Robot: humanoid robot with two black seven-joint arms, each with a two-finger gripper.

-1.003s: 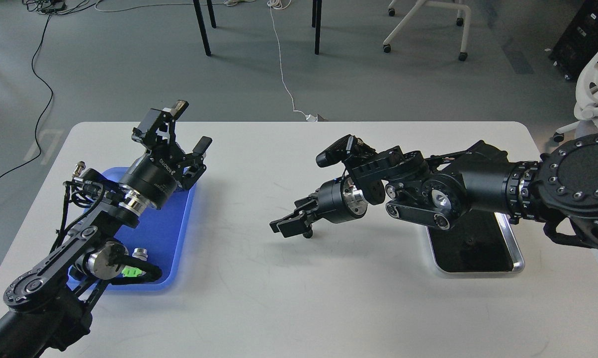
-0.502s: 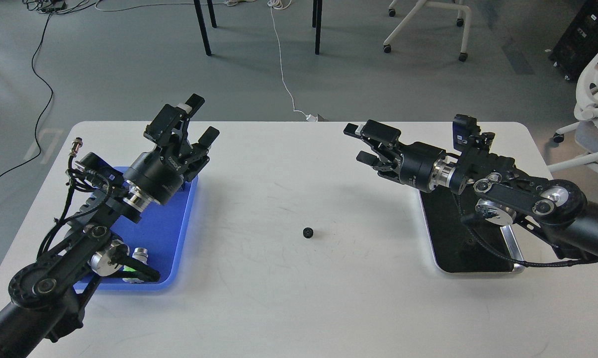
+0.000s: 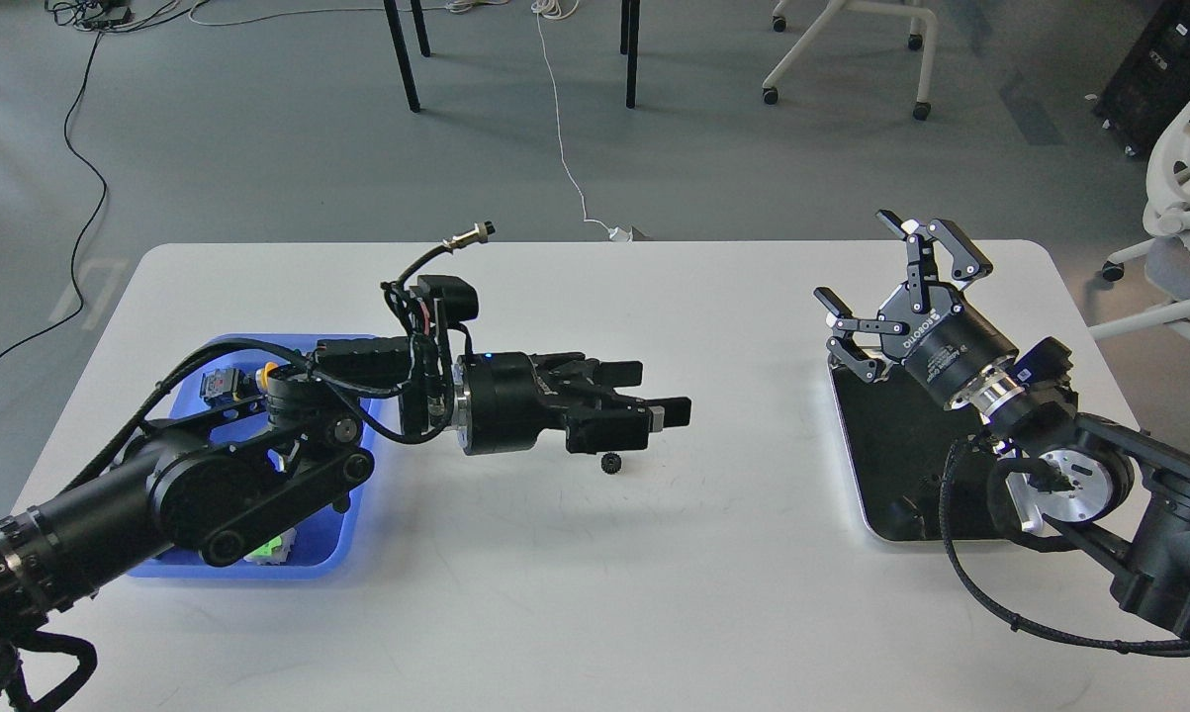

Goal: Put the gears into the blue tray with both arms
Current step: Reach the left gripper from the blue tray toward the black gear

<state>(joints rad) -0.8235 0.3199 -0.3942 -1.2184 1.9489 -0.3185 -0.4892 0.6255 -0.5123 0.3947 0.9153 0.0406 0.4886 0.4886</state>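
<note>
Near the middle of the white table (image 3: pixel 595 593) a single small black gear (image 3: pixel 611 462) lies flat on the bare surface, well apart from both trays. My left gripper (image 3: pixel 659 396) reaches out over it from the left, lying nearly level, its fingers (image 3: pixel 672 411) pointing right and parted with nothing between them; the gear sits just below and slightly short of the fingertips, not touching them as far as I can judge. My right gripper (image 3: pixel 886 287) is held up above the far corner of the black tray (image 3: pixel 901 445), fingers spread wide and empty, clear of the work.

I take this as the pick-up step for the left arm: the gear is on the table and not yet grasped. The blue tray (image 3: pixel 352 539) lies at the left edge of the table, partly hidden by my left arm; it already holds some coloured parts, though I cannot tell whether any gear is in it.

The next move calls for tilting or lowering the left fingers so they straddle the gear, then closing gently. The gear is tiny and thin, so the fingertips must come almost to the tabletop, and a poorly centred squeeze could flick it away.
</note>
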